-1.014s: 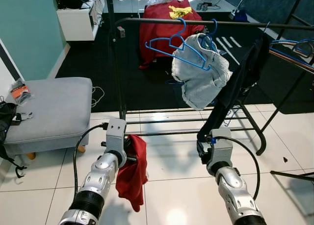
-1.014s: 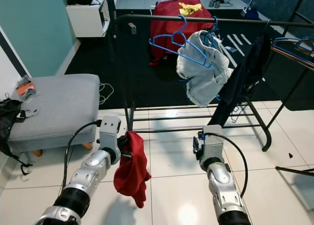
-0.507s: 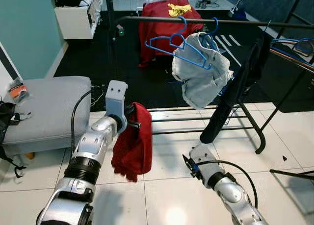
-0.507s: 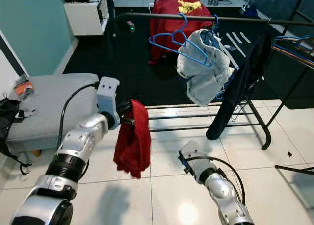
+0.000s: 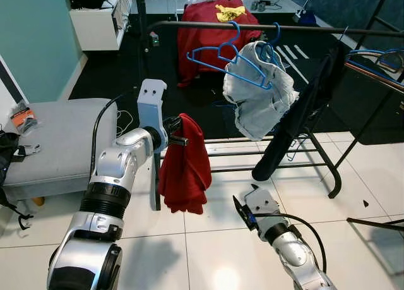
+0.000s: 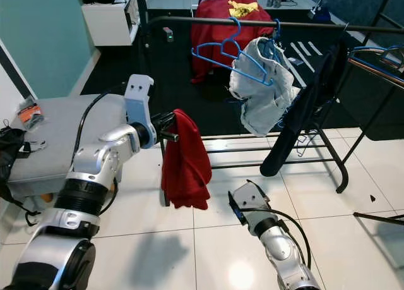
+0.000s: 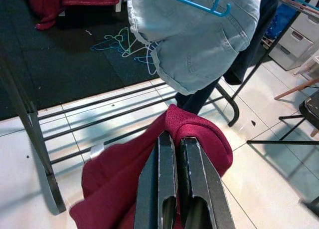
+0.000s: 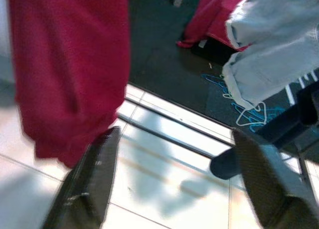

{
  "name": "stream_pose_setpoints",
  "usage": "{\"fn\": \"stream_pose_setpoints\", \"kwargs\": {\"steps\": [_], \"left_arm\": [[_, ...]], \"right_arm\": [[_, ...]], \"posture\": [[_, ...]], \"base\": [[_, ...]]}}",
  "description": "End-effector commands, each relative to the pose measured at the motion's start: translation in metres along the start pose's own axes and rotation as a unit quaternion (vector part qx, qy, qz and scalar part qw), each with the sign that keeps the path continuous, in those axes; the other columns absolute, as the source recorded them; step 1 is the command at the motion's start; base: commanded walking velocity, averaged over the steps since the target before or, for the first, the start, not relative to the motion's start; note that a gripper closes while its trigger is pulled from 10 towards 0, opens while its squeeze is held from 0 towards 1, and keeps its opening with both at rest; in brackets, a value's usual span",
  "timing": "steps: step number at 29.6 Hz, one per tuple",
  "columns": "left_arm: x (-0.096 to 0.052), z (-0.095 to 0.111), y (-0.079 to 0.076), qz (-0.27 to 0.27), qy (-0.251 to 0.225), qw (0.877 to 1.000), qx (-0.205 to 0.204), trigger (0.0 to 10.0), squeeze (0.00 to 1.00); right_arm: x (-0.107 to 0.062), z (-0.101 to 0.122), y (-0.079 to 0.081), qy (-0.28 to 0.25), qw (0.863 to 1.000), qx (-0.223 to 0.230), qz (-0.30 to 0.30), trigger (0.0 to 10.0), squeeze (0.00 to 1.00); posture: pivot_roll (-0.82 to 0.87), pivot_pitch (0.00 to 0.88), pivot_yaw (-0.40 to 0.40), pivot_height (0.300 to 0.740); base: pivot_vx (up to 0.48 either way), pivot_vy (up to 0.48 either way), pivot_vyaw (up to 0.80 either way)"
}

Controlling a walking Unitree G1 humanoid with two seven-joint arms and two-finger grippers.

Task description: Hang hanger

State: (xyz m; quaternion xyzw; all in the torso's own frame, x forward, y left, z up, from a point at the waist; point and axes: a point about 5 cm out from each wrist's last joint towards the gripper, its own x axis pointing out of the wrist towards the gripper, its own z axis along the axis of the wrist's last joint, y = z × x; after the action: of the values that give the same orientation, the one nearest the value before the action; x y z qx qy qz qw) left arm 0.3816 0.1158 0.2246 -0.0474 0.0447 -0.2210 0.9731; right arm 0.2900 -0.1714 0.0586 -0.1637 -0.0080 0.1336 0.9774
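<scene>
Left eye view, nearest first: the right gripper (image 5: 243, 205) hovers low over the white tiled floor (image 5: 208, 252), its fingers spread wide apart on nothing. Higher up, the left gripper (image 5: 178, 131) is clamped tight on the top fold of a red garment (image 5: 185, 167), which hangs straight down with its long axis vertical, its hem well above the tiles. Beyond stands the black clothes rail (image 5: 265, 28), running left to right. An empty blue hanger (image 5: 230, 61) hangs tilted on it, beside pale denim shorts (image 5: 257, 97) and a dark garment (image 5: 300, 116). Open bar lies left of the blue hanger. A grey ottoman (image 5: 60, 141) sits to the left.
</scene>
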Motion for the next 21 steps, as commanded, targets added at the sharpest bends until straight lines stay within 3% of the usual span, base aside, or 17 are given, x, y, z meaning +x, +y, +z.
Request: {"fn": "stream_pose_setpoints", "kwargs": {"steps": [1, 9, 10, 12, 15, 16, 20, 21], "left_arm": [[-0.001, 0.015, 0.000, -0.008, -0.015, 1.000, 0.014, 10.0, 0.00], [-0.003, 0.017, -0.005, -0.029, -0.016, 0.999, 0.023, 10.0, 0.00], [-0.004, 0.017, -0.008, -0.044, -0.016, 0.999, 0.028, 10.0, 0.00], [-0.004, 0.017, -0.008, -0.044, -0.016, 0.999, 0.028, 10.0, 0.00], [-0.006, 0.016, -0.013, -0.064, -0.011, 0.997, 0.033, 10.0, 0.00], [-0.007, 0.015, -0.015, -0.070, -0.009, 0.997, 0.035, 10.0, 0.00], [-0.007, 0.014, -0.019, -0.077, -0.007, 0.996, 0.035, 10.0, 0.00], [-0.007, 0.013, -0.022, -0.084, -0.006, 0.996, 0.036, 10.0, 0.00]], "right_arm": [[0.003, 0.004, -0.011, -0.007, 0.999, 0.038, -0.031, 10.0, 1.00], [0.011, 0.015, -0.013, -0.030, 0.996, 0.086, -0.019, 10.0, 1.00], [0.017, 0.023, -0.010, -0.039, 0.993, 0.110, 0.013, 10.0, 1.00], [0.017, 0.023, -0.010, -0.039, 0.993, 0.110, 0.013, 10.0, 1.00], [0.028, 0.040, -0.002, -0.057, 0.985, 0.142, 0.080, 10.0, 1.00], [0.031, 0.048, 0.001, -0.064, 0.982, 0.143, 0.108, 10.0, 1.00], [0.036, 0.054, 0.000, -0.066, 0.982, 0.132, 0.120, 10.0, 1.00], [0.040, 0.059, -0.001, -0.065, 0.984, 0.111, 0.121, 10.0, 1.00]], "posture": [[-0.05, 0.119, -0.012, 0.740], [-0.04, 0.118, -0.010, 0.740], [-0.04, 0.117, -0.010, 0.740], [-0.04, 0.117, -0.010, 0.740], [-0.04, 0.116, -0.010, 0.740], [-0.04, 0.115, -0.012, 0.740], [-0.04, 0.115, -0.013, 0.740], [-0.04, 0.114, -0.014, 0.740]], "base": [[0.000, 0.000, 0.00], [0.000, 0.000, 0.00], [0.000, 0.000, 0.00], [0.000, 0.000, 0.00], [0.000, 0.000, 0.00], [0.000, 0.000, 0.00], [0.000, 0.000, 0.00], [0.000, 0.000, 0.00]]}}
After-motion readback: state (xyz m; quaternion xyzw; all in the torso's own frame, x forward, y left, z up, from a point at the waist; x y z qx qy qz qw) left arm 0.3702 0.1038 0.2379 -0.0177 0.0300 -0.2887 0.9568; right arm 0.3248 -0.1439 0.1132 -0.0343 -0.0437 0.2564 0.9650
